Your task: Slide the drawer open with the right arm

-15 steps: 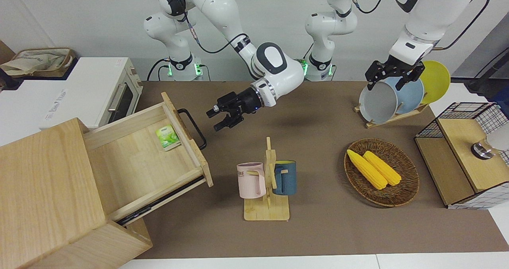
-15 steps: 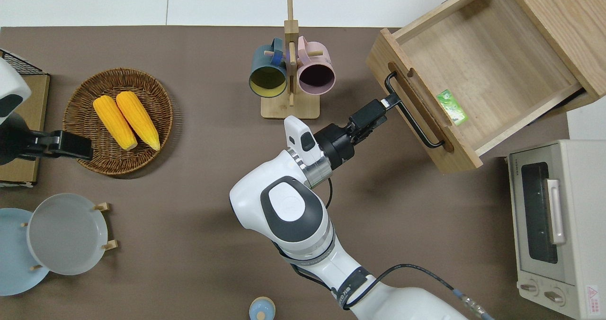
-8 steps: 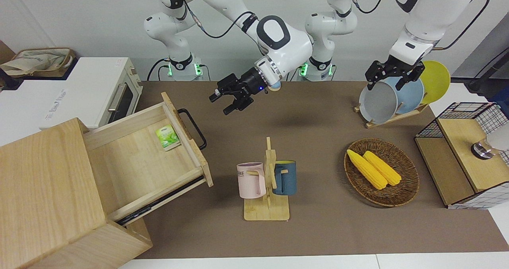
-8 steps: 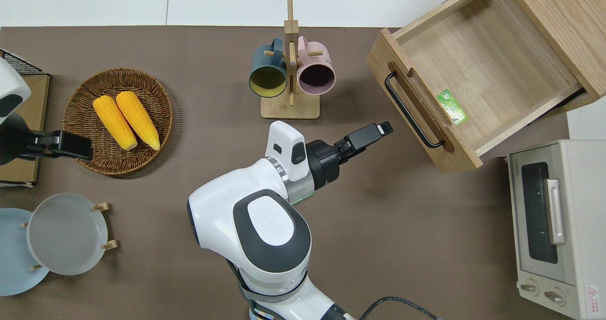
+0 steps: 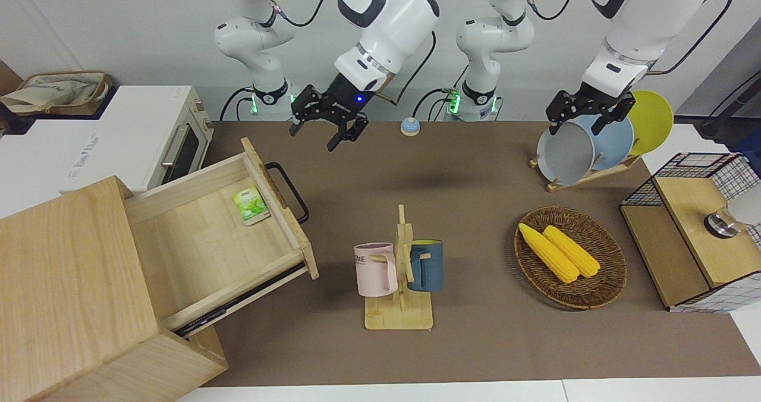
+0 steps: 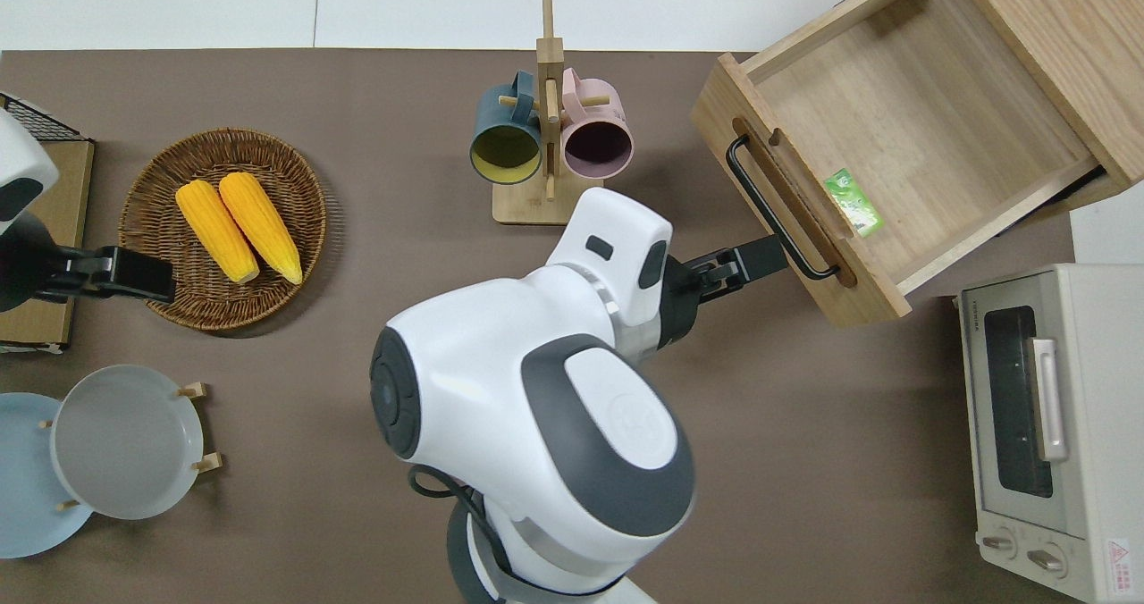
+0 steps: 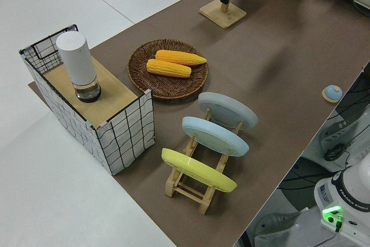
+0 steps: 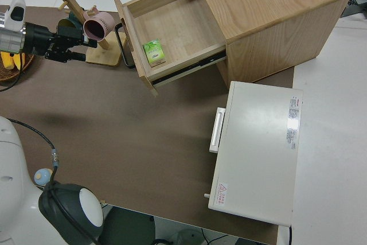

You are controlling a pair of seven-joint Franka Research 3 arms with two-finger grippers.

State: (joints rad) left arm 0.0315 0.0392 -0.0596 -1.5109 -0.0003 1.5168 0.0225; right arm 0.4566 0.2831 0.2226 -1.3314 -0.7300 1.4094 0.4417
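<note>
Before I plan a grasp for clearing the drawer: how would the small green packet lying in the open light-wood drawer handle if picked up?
The small green packet looks flat and thin, so probably light and somewhat floppy. It lies flat on the floor of the open light-wood drawer, close to the front panel, so the fingers would likely struggle to get under it. It seems unlikely to roll.

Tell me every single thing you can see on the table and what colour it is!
drawer: 1, light wood, pulled open from the cabinet
cabinet: 1, pale wood, right arm's end
green packet: 1, in the drawer
toaster oven: 1, white, beside the cabinet
mug rack: 1, wood, holding pink mug and blue mug
basket: 1, brown wicker
corn cobs: 2, yellow, in the basket
plates: 3, grey, blue, yellow, in a rack
wire cabinet: 1, left arm's end
right gripper: open, raised
left gripper: parked
</note>
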